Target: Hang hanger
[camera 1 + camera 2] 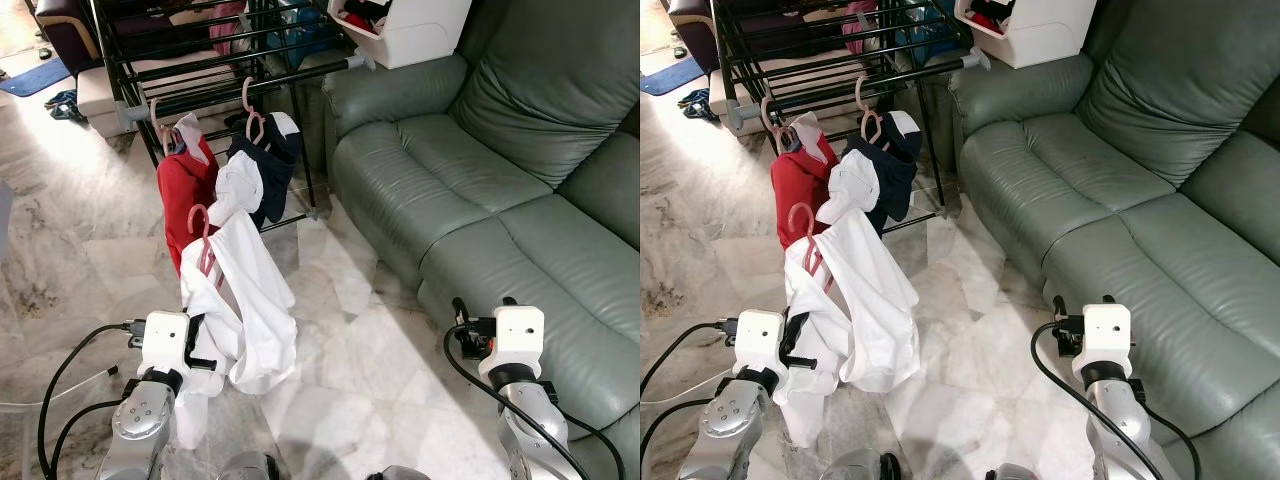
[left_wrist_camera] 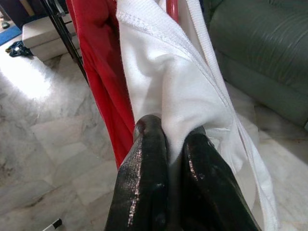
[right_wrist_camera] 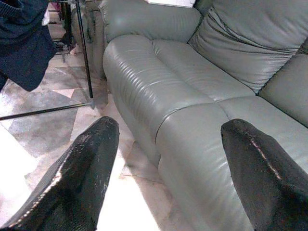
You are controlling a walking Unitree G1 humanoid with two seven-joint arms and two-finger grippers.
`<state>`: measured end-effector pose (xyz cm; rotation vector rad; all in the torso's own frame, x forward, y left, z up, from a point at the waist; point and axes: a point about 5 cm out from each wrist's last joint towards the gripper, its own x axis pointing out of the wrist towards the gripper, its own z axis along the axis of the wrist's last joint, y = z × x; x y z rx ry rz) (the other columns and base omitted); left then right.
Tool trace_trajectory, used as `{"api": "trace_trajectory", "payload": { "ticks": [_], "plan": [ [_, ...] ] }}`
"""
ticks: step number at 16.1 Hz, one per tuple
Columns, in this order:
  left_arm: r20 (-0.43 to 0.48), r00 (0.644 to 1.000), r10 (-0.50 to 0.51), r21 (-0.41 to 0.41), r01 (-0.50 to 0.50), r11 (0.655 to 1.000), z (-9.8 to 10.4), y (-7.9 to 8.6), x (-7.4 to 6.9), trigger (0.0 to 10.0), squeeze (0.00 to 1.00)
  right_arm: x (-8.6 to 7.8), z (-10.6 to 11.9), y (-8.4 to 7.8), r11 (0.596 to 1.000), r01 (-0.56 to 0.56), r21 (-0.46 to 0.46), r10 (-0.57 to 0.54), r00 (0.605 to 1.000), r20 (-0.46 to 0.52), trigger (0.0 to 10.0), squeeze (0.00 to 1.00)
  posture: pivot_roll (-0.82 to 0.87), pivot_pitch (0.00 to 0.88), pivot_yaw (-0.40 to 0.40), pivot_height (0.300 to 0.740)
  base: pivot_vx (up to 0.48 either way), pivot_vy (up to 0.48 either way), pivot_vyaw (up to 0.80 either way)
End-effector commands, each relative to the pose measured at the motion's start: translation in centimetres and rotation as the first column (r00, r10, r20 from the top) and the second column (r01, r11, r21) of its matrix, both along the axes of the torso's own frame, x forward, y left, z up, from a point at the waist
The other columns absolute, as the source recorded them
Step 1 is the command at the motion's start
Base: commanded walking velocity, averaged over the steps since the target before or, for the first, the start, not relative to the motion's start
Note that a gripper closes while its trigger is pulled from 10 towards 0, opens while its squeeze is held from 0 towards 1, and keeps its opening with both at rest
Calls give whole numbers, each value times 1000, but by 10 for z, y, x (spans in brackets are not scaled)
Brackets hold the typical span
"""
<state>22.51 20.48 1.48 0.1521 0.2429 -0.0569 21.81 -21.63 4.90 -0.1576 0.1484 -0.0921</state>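
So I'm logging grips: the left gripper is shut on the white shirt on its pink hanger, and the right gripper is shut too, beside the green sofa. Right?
Not quite. The right gripper is open: the right wrist view shows its two black fingers spread wide apart with nothing between them, by the green sofa. The rest holds: the left gripper is shut on the white shirt, which hangs on its pink hanger.

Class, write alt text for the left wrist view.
The left gripper is shut on a white garment hanging on a pink hanger. A red garment hangs beside it, over marble floor.
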Motion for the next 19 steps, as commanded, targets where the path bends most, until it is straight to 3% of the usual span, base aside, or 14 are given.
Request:
{"api": "trace_trajectory", "payload": {
  "ticks": [1,13,19],
  "plan": [
    [72,997,-12,18,11,1000,15,-1,9,10000,0,1,4,0,1000,3,7,-3,1000,12,10000,0,-52,0,37,740,0,0,0],
    [61,998,-33,20,32,999,17,-5,11,10000,0,1,6,2,1000,-19,16,19,1000,20,10000,0,-58,0,41,740,0,-300,0],
    [46,998,36,38,-38,999,15,0,14,10000,0,5,9,6,999,-52,7,52,998,28,10000,0,-55,0,35,740,0,0,0]
  ]
}}
